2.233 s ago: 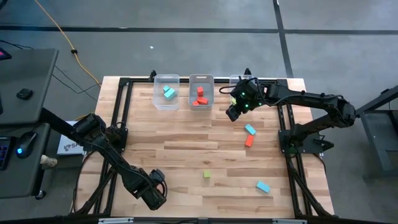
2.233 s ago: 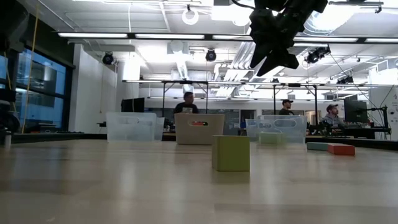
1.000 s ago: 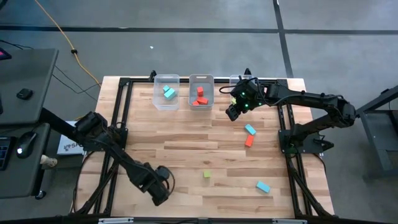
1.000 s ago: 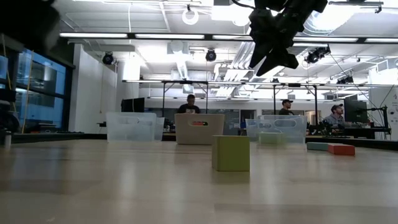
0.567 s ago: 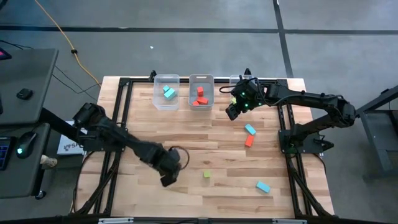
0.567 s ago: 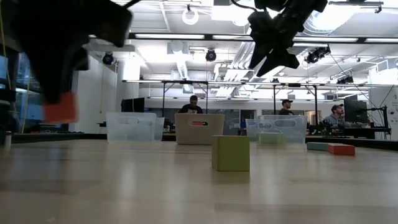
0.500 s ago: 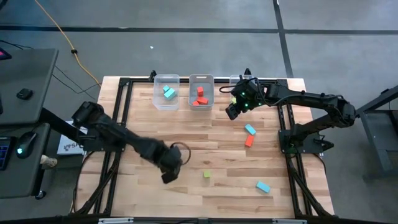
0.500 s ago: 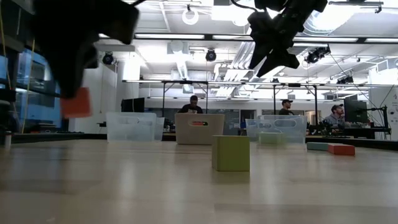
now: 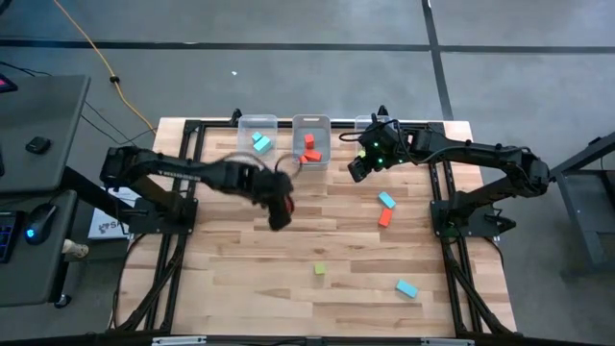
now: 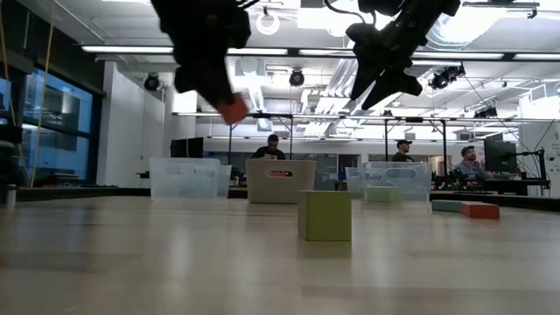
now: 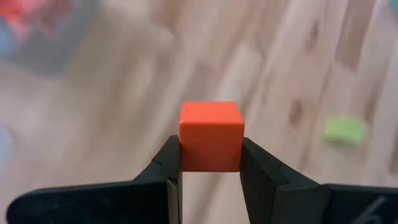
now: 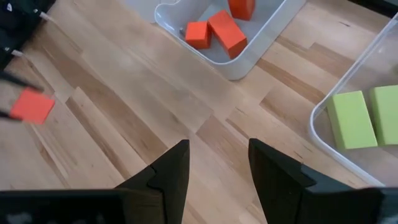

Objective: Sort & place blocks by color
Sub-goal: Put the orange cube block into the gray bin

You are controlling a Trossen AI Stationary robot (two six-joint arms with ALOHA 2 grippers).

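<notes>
Item: red cube (image 11: 211, 135), held in the left gripper (image 11: 210, 163), fingers pressed against two opposite faces, carried in the air above the table (image 9: 336, 288), clear of the wood, a little short of the bins.

Left gripper: closed on the red cube; nothing else in its grasp.

Right gripper (image 12: 217, 163): fingers parted, empty, hanging above the table near the far edge, between the middle bin (image 12: 277, 31) and the right bin (image 12: 336, 146).

Bins, far edge of table: left bin (image 9: 257, 144) holds light blue blocks; the middle one holds red blocks; the right one holds green blocks.

Loose on the table: a green cube (image 9: 320, 270) near the middle; a light blue block (image 9: 386, 200) and a red block (image 9: 385, 218) close together toward the right side; another light blue block (image 9: 406, 287) nearer the front right.

Step in hand, as judged: transport of the red cube toward the middle bin.

Next move calls for: bringing the cube squarely over the middle bin's opening, clear of its rim, then parting the fingers to drop it. Four loose blocks remain to sort.
</notes>
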